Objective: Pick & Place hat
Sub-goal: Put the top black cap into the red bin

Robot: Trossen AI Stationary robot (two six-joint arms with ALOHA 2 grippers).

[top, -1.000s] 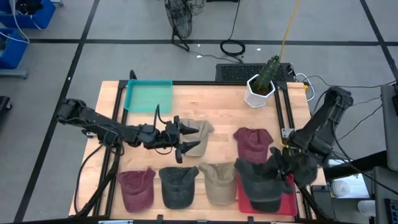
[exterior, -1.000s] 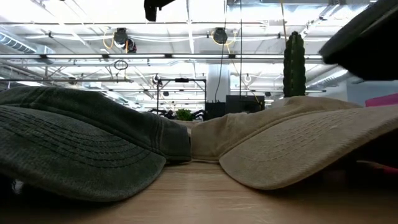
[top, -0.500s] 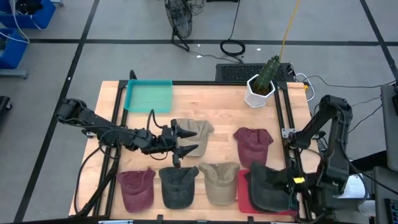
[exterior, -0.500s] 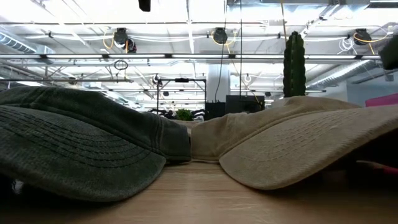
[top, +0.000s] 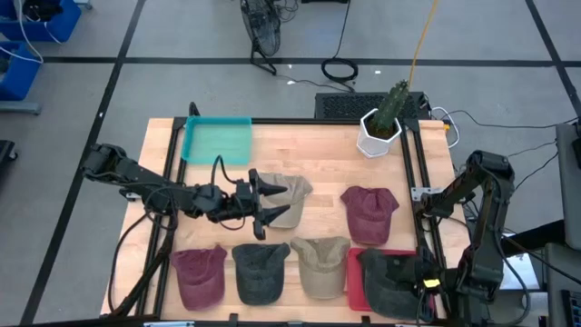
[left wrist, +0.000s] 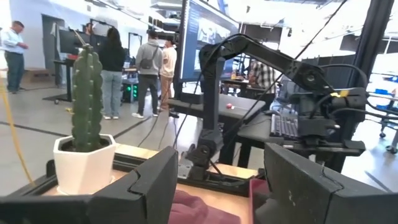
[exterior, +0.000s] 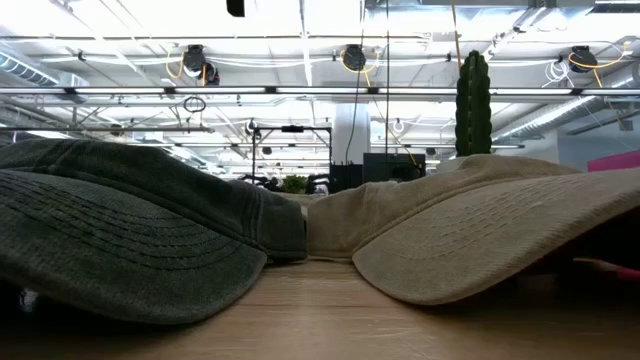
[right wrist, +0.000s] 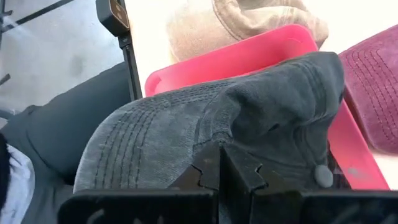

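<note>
Nearby, right pincer [right wrist: 221, 163] clamps dark hat [right wrist: 249, 118] over red tray [right wrist: 249, 53]; left pincer [top: 269, 204] gapes.

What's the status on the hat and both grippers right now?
Right gripper shut on dark grey hat, holding it over the red tray. Left gripper open, over the tan hat mid-table. Nothing blocking the tray.

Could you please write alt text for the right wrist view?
The right gripper, jaws shut, pinches a dark grey cap over a red tray. A tan cap lies beyond the tray, a maroon cap beside it.
</note>
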